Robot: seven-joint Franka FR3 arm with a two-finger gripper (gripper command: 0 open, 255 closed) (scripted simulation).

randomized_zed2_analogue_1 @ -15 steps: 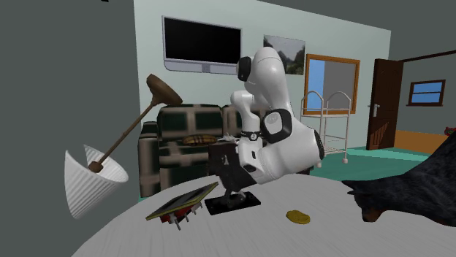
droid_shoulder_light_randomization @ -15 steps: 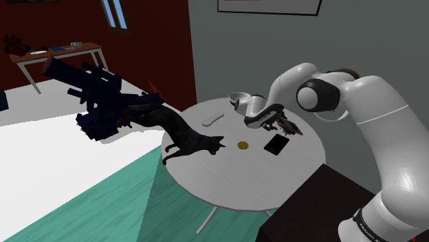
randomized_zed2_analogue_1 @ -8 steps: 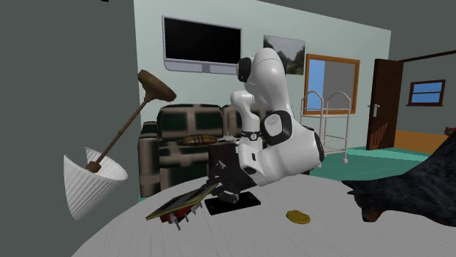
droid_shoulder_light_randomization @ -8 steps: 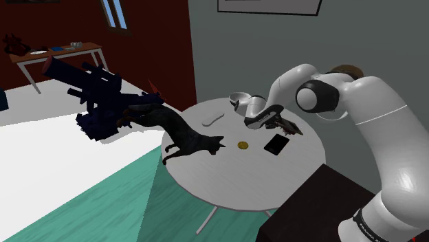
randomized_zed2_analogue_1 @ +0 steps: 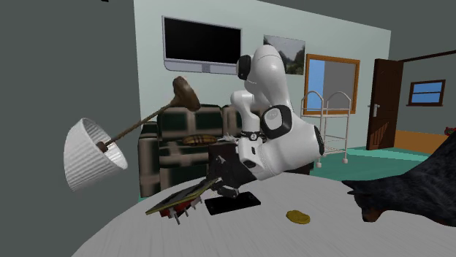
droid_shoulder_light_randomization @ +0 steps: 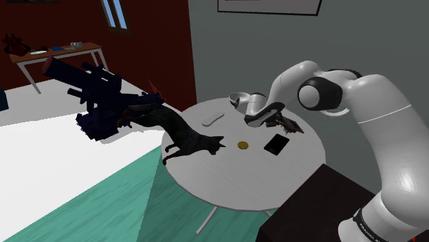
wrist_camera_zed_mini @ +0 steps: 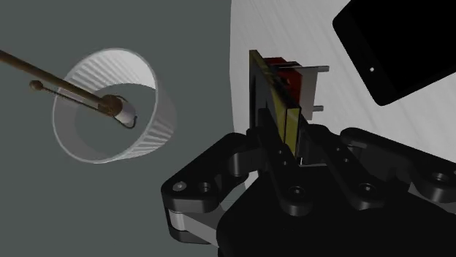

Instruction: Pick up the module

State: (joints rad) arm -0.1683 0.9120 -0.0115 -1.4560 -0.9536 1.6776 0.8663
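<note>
The module [randomized_zed2_analogue_1: 177, 198] is a flat board with a yellow-green face, red parts and metal pins underneath. It lies tilted just over the round white table [randomized_zed2_analogue_1: 241, 237], near the rim. My black gripper [randomized_zed2_analogue_1: 219, 184] is shut on the board's raised edge. In the wrist view the fingers [wrist_camera_zed_mini: 264, 143] clasp the module [wrist_camera_zed_mini: 280, 98] edge-on between them, my gripper [wrist_camera_zed_mini: 289, 150] centred on it. From the shoulder view, the gripper [droid_shoulder_light_randomization: 275, 122] and module [droid_shoulder_light_randomization: 289, 126] sit at the table's far right side.
A black slab [randomized_zed2_analogue_1: 232, 202] lies flat beside the module. A small yellow disc [randomized_zed2_analogue_1: 297, 217] and a black cat figure [droid_shoulder_light_randomization: 189, 135] are on the table. A white-shaded lamp [randomized_zed2_analogue_1: 91, 153] hangs tilted in the air beyond the table's edge. A white bowl [droid_shoulder_light_randomization: 238, 98] stands at the back.
The gripper moved from above the black slab to the module and shut on its edge, raising it a little. The lamp has swung, its shade rising and its base turning over.
</note>
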